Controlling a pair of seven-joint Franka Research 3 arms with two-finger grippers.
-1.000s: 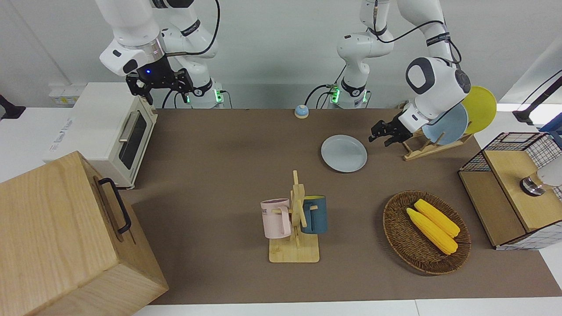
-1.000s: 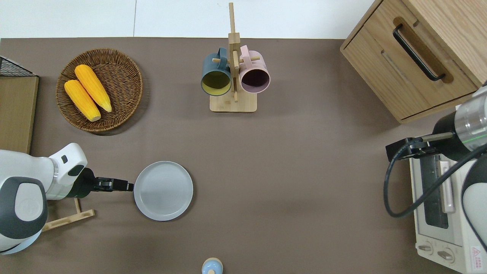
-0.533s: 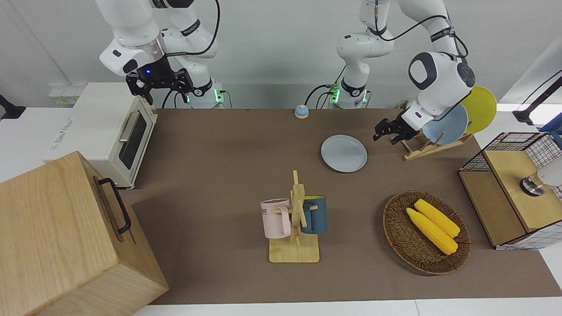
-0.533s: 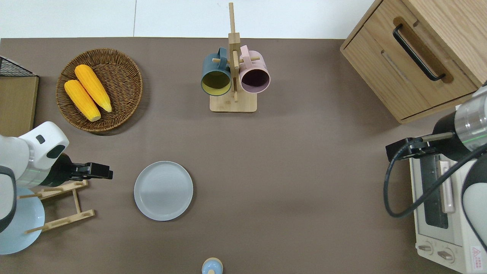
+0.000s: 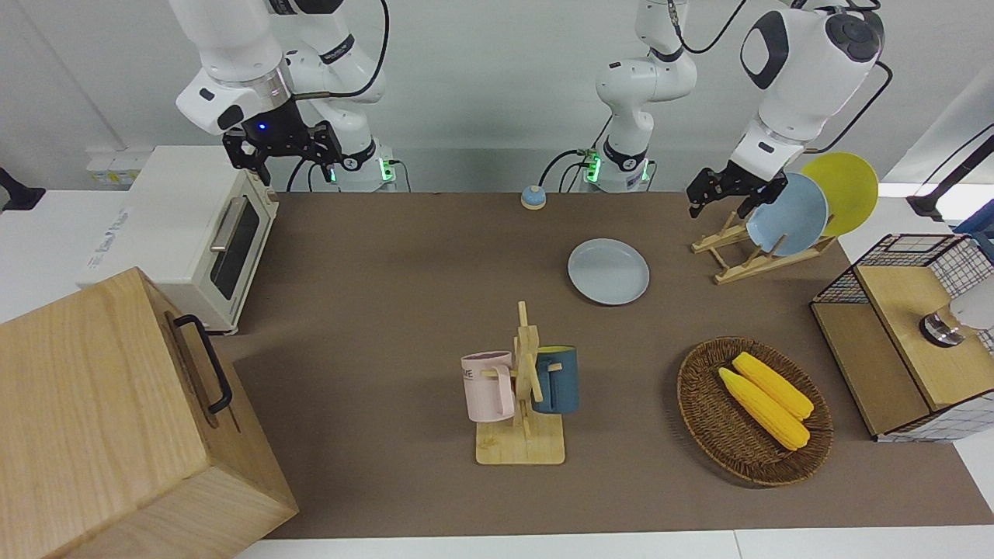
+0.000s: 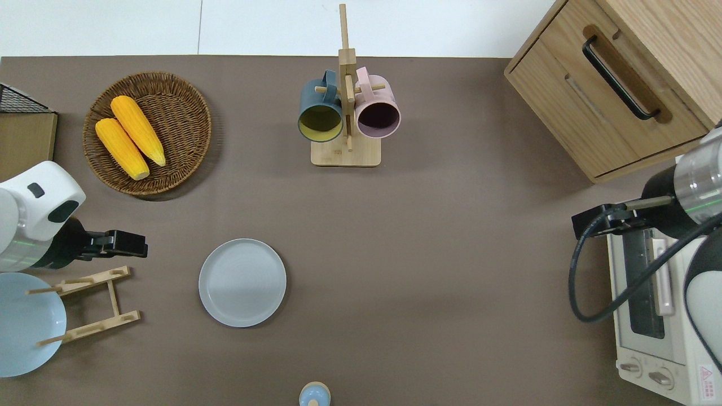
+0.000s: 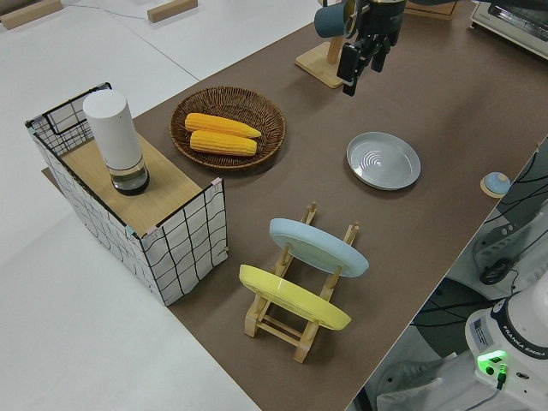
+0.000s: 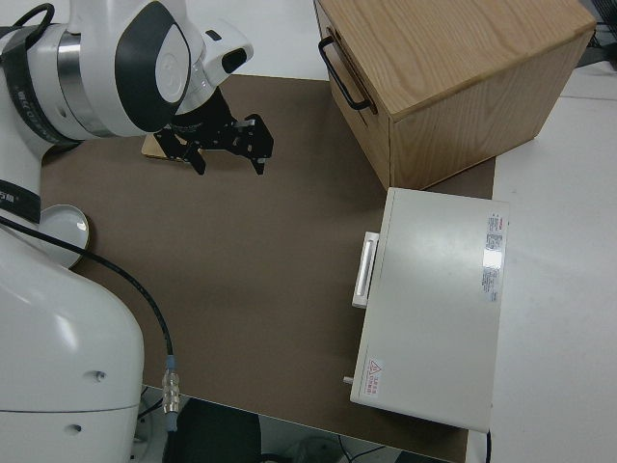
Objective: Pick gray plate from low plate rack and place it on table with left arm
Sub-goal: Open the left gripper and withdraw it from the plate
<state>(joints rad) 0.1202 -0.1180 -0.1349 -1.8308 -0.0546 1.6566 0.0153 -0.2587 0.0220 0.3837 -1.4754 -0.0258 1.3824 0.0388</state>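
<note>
Gray plate down, we pull away

Our left gripper (image 6: pixel 135 251) has risen clear, fingers spread and empty; the gray plate (image 6: pixel 242 282) lies flat on the tabletop (image 6: pixel 451 254) beside the low plate rack (image 6: pixel 90 304). Placement looks complete.

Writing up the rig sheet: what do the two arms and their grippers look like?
Both arms are glossy white jointed Frankas with dark gray round joint caps and black two-finger grippers. The left gripper has open black fingers; a black cable loops along the left arm. The right gripper sits under a silver wrist ring with a small blue light, black cable trailing. Green lights glow at both bases.
</note>
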